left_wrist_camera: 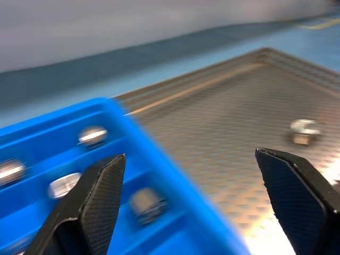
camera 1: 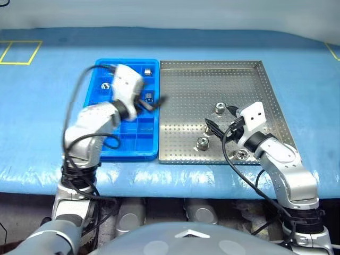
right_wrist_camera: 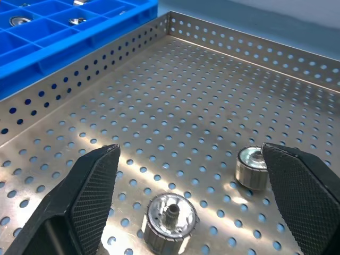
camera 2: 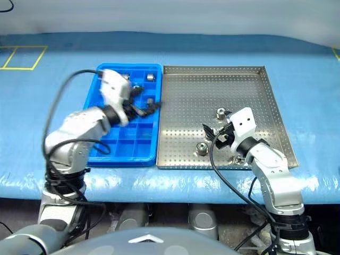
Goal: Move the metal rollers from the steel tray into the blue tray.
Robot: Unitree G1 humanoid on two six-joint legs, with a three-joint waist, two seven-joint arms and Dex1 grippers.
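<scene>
Fingers of the left gripper (camera 1: 150, 102) are spread wide with nothing between them, as its wrist view shows; it hangs over the blue tray's (camera 1: 114, 150) right edge, where that tray meets the steel tray (camera 1: 186, 90). Several metal rollers (left_wrist_camera: 91, 135) lie in the blue tray's far compartments, just beside and behind this gripper. The two trays sit side by side, rims touching, on the blue-covered surface (camera 1: 42, 117), the blue one on the left.

Over the near part of the steel tray, the right gripper (camera 1: 222, 118) is likewise fully spread and empty. In its wrist view one roller (right_wrist_camera: 169, 221) stands on the perforated floor between the fingers (right_wrist_camera: 90, 196), untouched, and another (right_wrist_camera: 252, 167) stands just inside the other finger. In the head views, further rollers sit close to this gripper: one toward the tray's near edge (camera 1: 203, 142) and one by the near right corner (camera 1: 241, 154), partly hidden by the arm.
</scene>
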